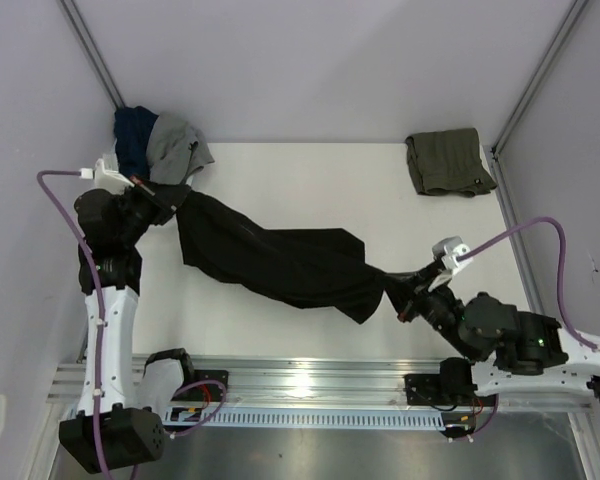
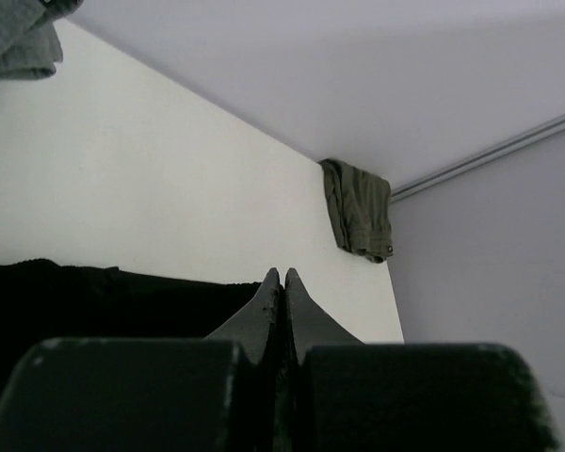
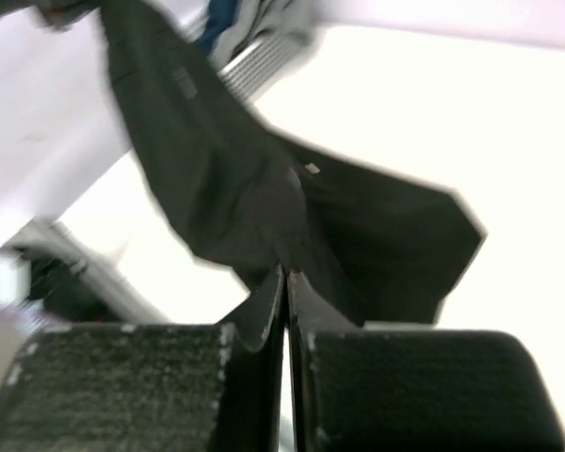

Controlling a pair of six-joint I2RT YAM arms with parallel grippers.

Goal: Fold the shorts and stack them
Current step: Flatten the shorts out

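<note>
Shut tight, the right gripper (image 1: 402, 296) pinches one end of the black shorts (image 1: 280, 258); the left gripper (image 1: 168, 203), also shut, clamps the other. The shorts' long axis runs gripper to gripper across the table (image 1: 310, 185). Folded olive-green shorts (image 1: 448, 162) lie well beyond the black shorts, nearer the right gripper.

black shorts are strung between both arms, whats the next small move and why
Probably lower both ends to spread the black shorts flat on the table: the left tool and right tool, both shut on them, hold them sagging and bunched, not yet folded.
</note>
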